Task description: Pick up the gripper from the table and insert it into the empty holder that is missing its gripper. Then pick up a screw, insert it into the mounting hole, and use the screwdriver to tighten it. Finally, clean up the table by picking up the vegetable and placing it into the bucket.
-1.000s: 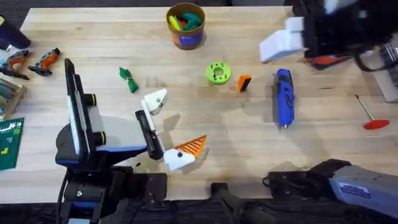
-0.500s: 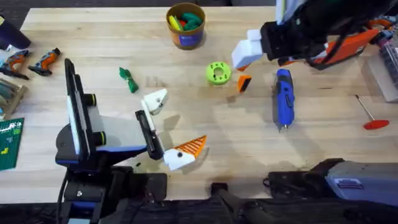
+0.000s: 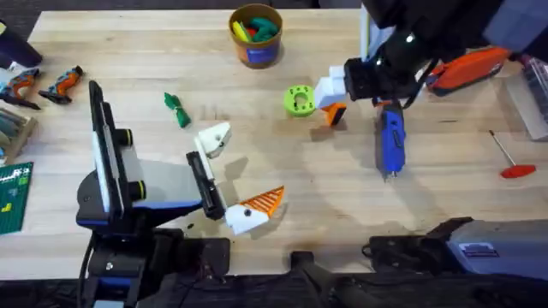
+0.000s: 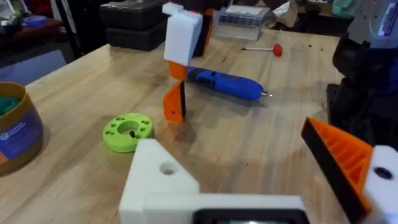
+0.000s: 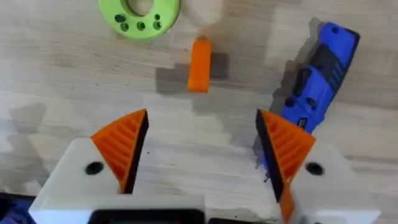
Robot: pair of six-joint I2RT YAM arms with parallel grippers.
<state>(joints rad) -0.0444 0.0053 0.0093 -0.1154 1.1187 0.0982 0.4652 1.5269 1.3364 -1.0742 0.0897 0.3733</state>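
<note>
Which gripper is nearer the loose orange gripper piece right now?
Right. The right gripper hovers open just above the orange gripper piece; the left gripper sits well across the table, toward the left arm's base.

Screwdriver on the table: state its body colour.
The screwdriver is blue with dark panels and a metal bit, clearest in the right wrist view.

screwdriver (image 3: 390, 137) top hidden under right arm, bucket (image 4: 15, 127) cut by edge, bucket contents indistinct
</note>
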